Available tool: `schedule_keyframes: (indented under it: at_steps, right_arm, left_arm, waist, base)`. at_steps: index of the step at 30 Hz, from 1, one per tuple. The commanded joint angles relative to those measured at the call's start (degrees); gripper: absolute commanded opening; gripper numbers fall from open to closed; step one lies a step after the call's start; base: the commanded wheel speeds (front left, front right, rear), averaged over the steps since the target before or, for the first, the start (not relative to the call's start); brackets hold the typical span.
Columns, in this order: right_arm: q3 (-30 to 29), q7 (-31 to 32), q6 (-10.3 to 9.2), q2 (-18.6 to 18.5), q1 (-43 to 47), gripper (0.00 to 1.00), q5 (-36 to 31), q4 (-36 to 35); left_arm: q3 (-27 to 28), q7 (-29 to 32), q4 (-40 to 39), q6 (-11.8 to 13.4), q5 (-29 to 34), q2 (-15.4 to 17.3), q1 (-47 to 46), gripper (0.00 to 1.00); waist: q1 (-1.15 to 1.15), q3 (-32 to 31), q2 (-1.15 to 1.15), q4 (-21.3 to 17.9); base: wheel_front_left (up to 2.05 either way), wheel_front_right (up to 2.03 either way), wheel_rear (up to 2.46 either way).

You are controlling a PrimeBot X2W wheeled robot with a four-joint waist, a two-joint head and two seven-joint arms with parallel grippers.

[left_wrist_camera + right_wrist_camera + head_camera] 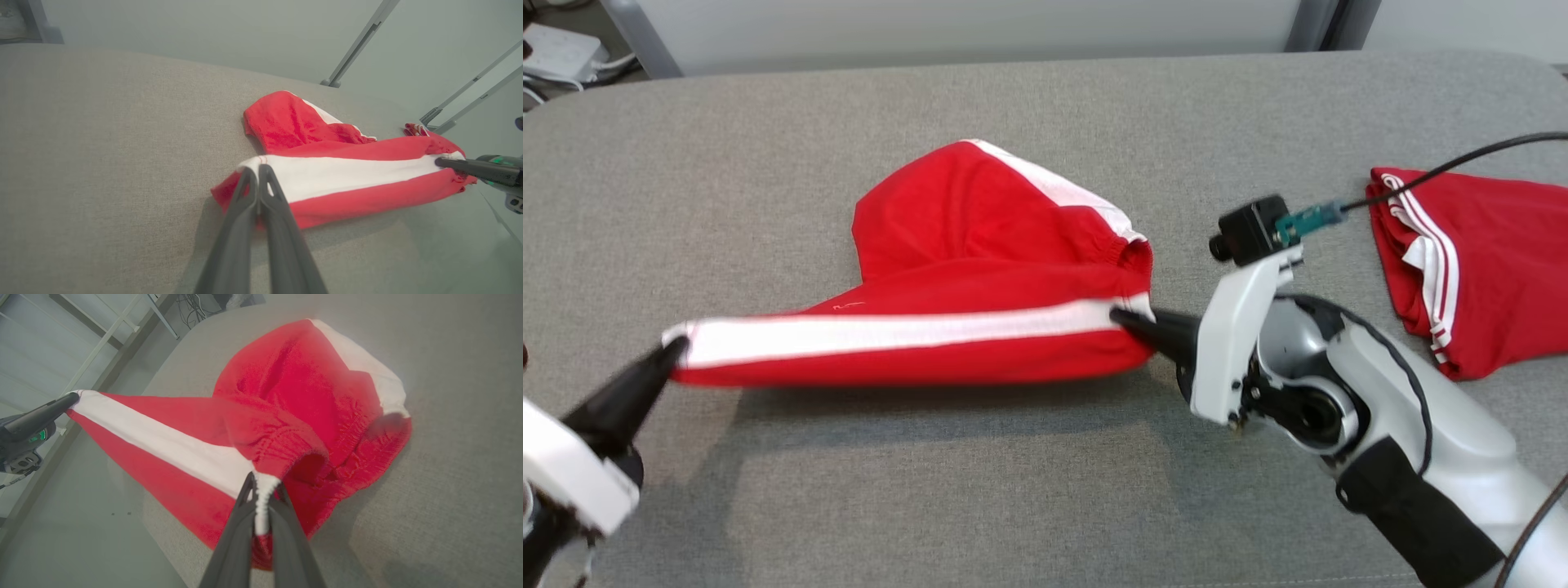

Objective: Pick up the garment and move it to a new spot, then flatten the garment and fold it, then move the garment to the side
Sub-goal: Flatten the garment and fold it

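The garment point(980, 269), a pair of red shorts with a white stripe point(890, 331) down the side, lies at the middle of the grey worktop point(1045, 106). The left tool point(674, 353), at 8 o'clock from the cloth's middle, is clenched on the hem end of the stripe. The right tool point(1123, 314), at 3 o'clock, is clenched on the stripe's other end, just beside the gathered waistband point(1134, 255). The striped edge runs taut between them and, judging by the shadow beneath, is raised well up. The rest slumps toward 12 o'clock and rests on the worktop.

The cloth looks light, soft and limp, with no stiffness, so it will likely sag wherever it is not held. The elastic waistband is thicker and probably gives a surer bite. The thin hem may slip from narrow tips under a hard pull. The worktop's woven cover will likely drag on the knit, so lifting should suit it better than sliding. Two ends of one seam, as held here, seem good holds for flattening.

A folded red piece point(1486, 278) lies at 3 o'clock, well apart.
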Motion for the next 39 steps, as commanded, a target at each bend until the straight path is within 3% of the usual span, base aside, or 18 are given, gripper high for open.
schedule_keyframes:
  at_steps: [1, 11, 17, 24, 29, 34, 37, 39]
  right_arm:
    - [-1.0, 2.3, 0.01, -0.5, 2.8, 0.00, 1.0, -3.2]
    - [-5.6, 8.3, 0.01, -4.3, 16.6, 0.00, 1.8, -11.4]
    - [-8.7, 11.6, 0.01, -4.5, 23.2, 0.00, 1.2, -14.5]
    - [-14.0, 18.6, 0.01, -4.2, 28.8, 0.00, -0.8, -18.9]
    - [-19.4, 27.3, 0.01, -1.2, 31.9, 0.00, -4.9, -22.9]
    - [-24.7, 33.2, 0.01, 7.4, 29.7, 0.00, -15.0, -23.1]
    - [-26.1, 30.5, 0.01, 10.2, 23.7, 0.00, -21.3, -20.9]
    - [-25.2, 23.2, 0.01, 10.3, 17.5, 0.00, -20.1, -18.8]
  left_arm:
    - [1.7, -0.6, -1.7, 0.0, -0.2, 4.4, 1.1, 0.00]
    - [-2.2, -0.5, -8.5, 0.0, -2.0, 8.8, 10.7, 0.00]
    - [-4.1, -0.6, -10.2, 0.0, -2.0, 8.3, 15.4, 0.00]
    - [-5.4, 3.0, -15.7, 0.0, 0.3, 10.7, 16.4, 0.00]
    - [-5.7, 11.0, -21.4, 0.0, 0.2, 13.4, 14.0, 0.00]
    - [-4.4, 23.3, -24.4, 0.0, -4.3, 13.9, 9.2, 0.00]
    - [-0.2, 25.8, -20.5, 0.0, -6.7, 11.5, 5.0, 0.00]
    - [3.9, 25.4, -16.3, 0.0, -8.1, 8.7, 1.7, 0.00]
  waist:
    - [0.00, -1.0, 0.00, -0.3]
    - [0.00, -5.9, 0.00, 0.0]
    - [0.00, -7.3, 0.00, 0.0]
    - [0.00, -7.3, 0.00, 0.0]
    - [0.00, -3.9, 0.00, -0.1]
    - [0.00, 3.5, 0.00, -0.3]
    - [0.00, 9.4, 0.00, -0.5]
    - [0.00, 13.4, 0.00, -0.4]
  base:
    - [0.00, 0.00, 0.00]
    - [0.00, 0.00, 0.00]
    - [0.00, 0.00, 0.00]
    - [0.00, 0.00, 0.00]
    - [0.00, 0.00, 0.00]
    - [0.00, 0.00, 0.00]
    - [0.00, 0.00, 0.00]
    - [0.00, 0.00, 0.00]
